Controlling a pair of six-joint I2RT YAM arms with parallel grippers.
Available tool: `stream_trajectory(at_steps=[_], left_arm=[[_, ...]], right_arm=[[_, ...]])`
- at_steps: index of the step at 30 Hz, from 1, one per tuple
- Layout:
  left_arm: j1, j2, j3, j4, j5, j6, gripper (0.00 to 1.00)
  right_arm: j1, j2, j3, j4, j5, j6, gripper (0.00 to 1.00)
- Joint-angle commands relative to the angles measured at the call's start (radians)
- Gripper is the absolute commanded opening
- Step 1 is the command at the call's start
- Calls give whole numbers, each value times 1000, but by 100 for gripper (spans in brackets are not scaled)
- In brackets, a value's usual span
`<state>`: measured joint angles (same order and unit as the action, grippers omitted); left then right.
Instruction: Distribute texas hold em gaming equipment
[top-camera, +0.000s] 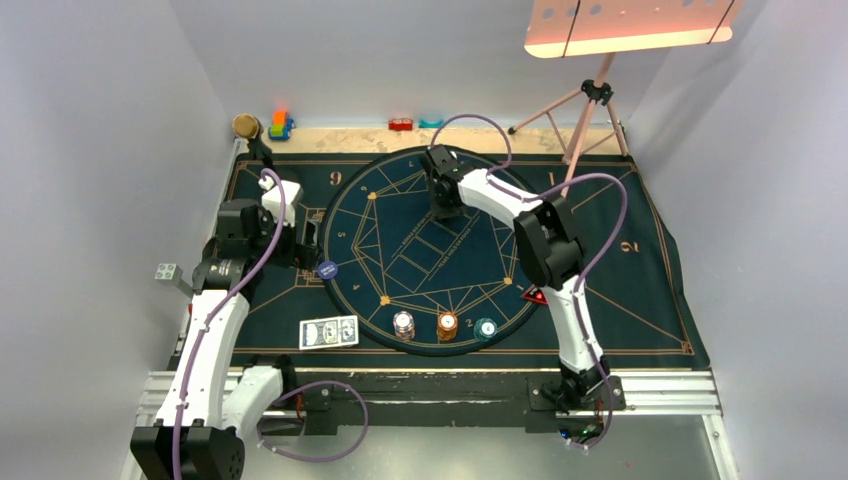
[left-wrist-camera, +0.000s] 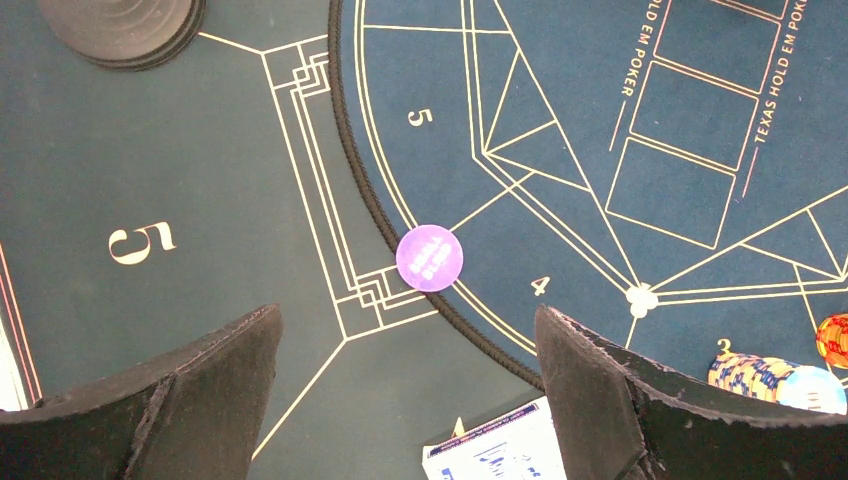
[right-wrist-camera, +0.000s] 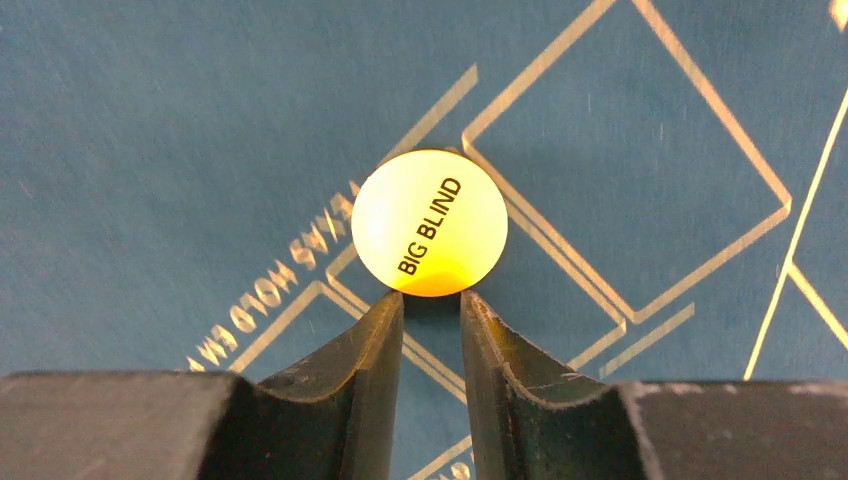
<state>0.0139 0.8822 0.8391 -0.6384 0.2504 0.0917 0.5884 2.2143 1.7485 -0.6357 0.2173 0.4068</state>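
Right jaws narrowly apart, empty, upright over yellow disc's (right-wrist-camera: 430, 222) edge; left jaws wide, empty.

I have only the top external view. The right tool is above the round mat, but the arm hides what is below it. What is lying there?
Observer: A yellow disc printed BIG BLIND lies flat on the felt, right at the tips of the right tool.
Operator: Is it gripped?
Observer: It does not look gripped. The fingers stand a narrow gap apart, and only felt shows between them.
Operator: And the left tool?
Observer: The left tool is wide open and empty, with a purple disc just ahead of it.
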Motion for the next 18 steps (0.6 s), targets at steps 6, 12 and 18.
stream_trajectory(at_steps=[6, 12, 18], left_arm=[[9, -14, 0, 19, 2, 21, 100], [9, -14, -4, 19, 4, 22, 100], [9, -9, -8, 22, 2, 27, 100]], right_arm=[[-50, 244, 384, -67, -54, -43, 34], [-34, 132, 290, -37, -60, -43, 46], [58, -170, 1, -16, -40, -26, 70]])
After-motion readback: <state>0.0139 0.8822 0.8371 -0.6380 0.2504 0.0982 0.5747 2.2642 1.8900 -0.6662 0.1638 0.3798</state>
